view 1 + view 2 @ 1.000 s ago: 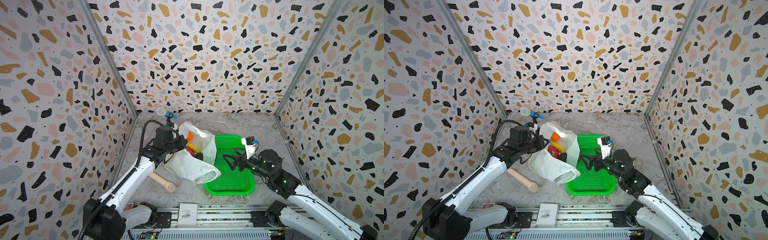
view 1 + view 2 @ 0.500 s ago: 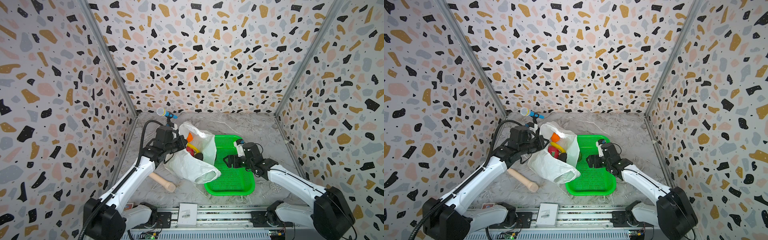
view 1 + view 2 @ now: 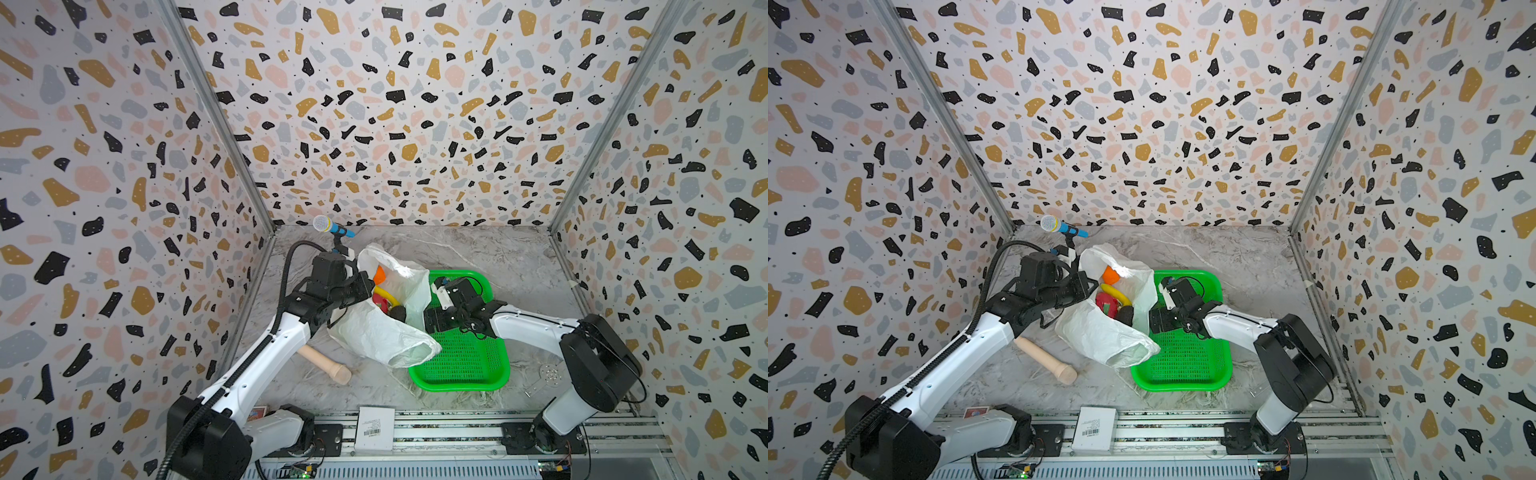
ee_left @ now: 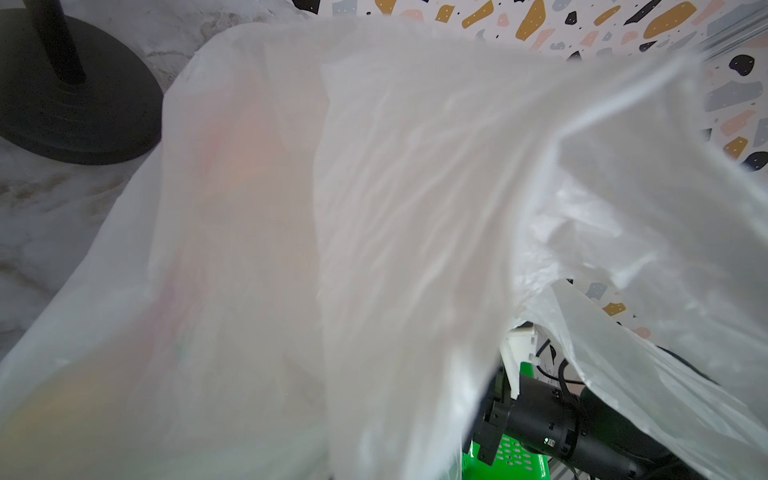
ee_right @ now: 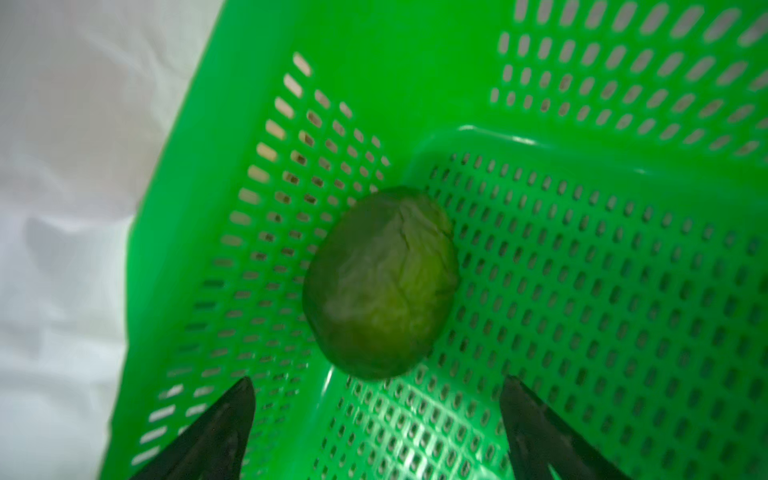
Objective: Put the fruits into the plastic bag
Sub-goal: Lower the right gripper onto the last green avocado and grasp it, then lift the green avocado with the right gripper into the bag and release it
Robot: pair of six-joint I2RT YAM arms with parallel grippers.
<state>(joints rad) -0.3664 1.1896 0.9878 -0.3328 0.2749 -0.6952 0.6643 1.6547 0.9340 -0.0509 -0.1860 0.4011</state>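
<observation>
Now left gripper (image 3: 365,289) pinches bag (image 3: 382,332) open; right gripper (image 5: 376,380), jaws apart, flanks green fruit (image 5: 380,282) in basket (image 5: 602,270); next: close and lift.

The white crinkled bag (image 3: 382,336) slumps on the table (image 3: 478,253), mouth gaping, holding an orange (image 3: 379,275), banana (image 3: 388,296), red dragon fruit (image 3: 378,302) and dark avocado (image 3: 398,312). A round green fruit (image 5: 382,282) sits in the green basket (image 5: 623,249), just ahead of my right jaws.

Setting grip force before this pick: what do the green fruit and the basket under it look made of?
Green fruit: probably soft rubber or foam, matte; its skin is dull and creased, though blurred. Basket: rigid moulded plastic, glossy; bright highlights and regular punched slots.
</observation>
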